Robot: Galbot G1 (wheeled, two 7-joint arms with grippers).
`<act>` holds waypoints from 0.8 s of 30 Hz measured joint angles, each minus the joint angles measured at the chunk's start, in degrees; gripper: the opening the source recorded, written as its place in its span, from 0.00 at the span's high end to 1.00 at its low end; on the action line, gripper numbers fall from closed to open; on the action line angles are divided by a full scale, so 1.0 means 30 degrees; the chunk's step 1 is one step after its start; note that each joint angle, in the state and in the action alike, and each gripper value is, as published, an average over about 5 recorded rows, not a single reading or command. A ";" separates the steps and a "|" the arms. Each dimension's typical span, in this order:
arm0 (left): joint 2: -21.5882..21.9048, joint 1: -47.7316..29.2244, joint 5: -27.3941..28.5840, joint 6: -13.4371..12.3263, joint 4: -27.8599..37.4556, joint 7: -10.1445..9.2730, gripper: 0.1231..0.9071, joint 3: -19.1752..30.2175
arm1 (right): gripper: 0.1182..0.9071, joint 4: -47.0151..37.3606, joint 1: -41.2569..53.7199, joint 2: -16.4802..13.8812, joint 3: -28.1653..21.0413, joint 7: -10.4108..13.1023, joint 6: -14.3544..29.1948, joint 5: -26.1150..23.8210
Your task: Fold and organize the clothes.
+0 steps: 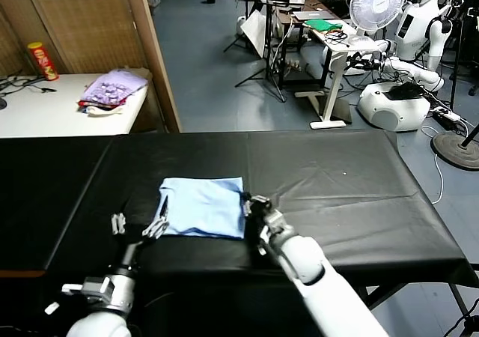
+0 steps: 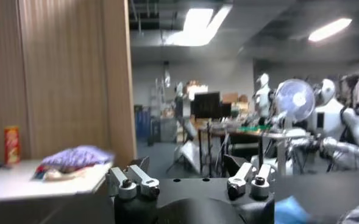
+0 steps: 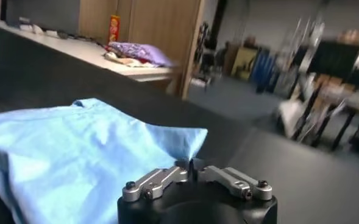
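Observation:
The clothes are one pale blue T-shirt (image 1: 202, 206), lying folded into a rough rectangle on the black table (image 1: 337, 195) near its front edge. My right gripper (image 1: 254, 202) sits at the shirt's right edge, toward the far corner, shut on a pinch of the fabric. In the right wrist view the blue cloth (image 3: 75, 152) rises to a point between the closed jaws of that gripper (image 3: 192, 168). My left gripper (image 1: 138, 225) stands open just off the shirt's left edge, holding nothing. In the left wrist view its fingers (image 2: 133, 181) are spread wide and a bit of the shirt (image 2: 289, 211) shows beside them.
A purple patterned cloth pile (image 1: 112, 88) and a red can (image 1: 43, 60) rest on a white side table (image 1: 45, 116) at the back left. A wooden partition (image 1: 153, 45) stands behind. Beyond the table are desks, a fan (image 1: 376, 4) and other robots (image 1: 415, 30).

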 joint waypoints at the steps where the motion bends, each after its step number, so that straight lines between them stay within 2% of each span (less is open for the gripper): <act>1: 0.0005 0.0052 0.0025 -0.0088 0.0154 -0.0034 0.14 -0.0029 | 0.78 0.0232 -0.0231 -0.0394 0.0168 0.0009 0.0490 -0.0144; 3: 0.0026 0.0172 0.0020 -0.0116 0.0413 0.0053 0.14 -0.0111 | 0.63 0.0744 -0.0817 -0.1135 0.0527 0.0117 0.1505 -0.0281; 6: 0.0070 0.0410 -0.0274 0.0388 0.0638 0.0106 0.14 -0.0228 | 0.44 0.1594 -0.1929 -0.2002 0.1111 0.0478 0.2770 -0.0335; 8: 0.0129 0.0588 -0.0523 0.0740 0.0702 -0.0170 0.14 -0.0237 | 0.31 0.2193 -0.2756 -0.2339 0.1520 0.0792 0.3317 -0.0244; 11: 0.0332 0.0886 -0.0712 0.1117 0.0654 -0.0661 0.14 -0.0208 | 0.18 0.3121 -0.4058 -0.2553 0.2191 0.1308 0.3747 0.0104; 15: 0.0761 0.1526 -0.0849 0.1341 0.0289 -0.1040 0.14 -0.0344 | 0.14 0.4441 -0.5914 -0.2565 0.3179 0.2098 0.3635 0.0762; 19: 0.1203 0.2587 -0.1311 0.1575 -0.0092 -0.1354 0.14 -0.0640 | 0.14 0.5826 -0.7910 -0.2579 0.4070 0.3164 0.2874 0.1647; 24: 0.1475 0.4149 -0.2506 0.2408 -0.0613 -0.1086 0.14 -0.0996 | 0.14 0.7631 -1.0482 -0.2216 0.5056 0.4629 0.1568 0.2930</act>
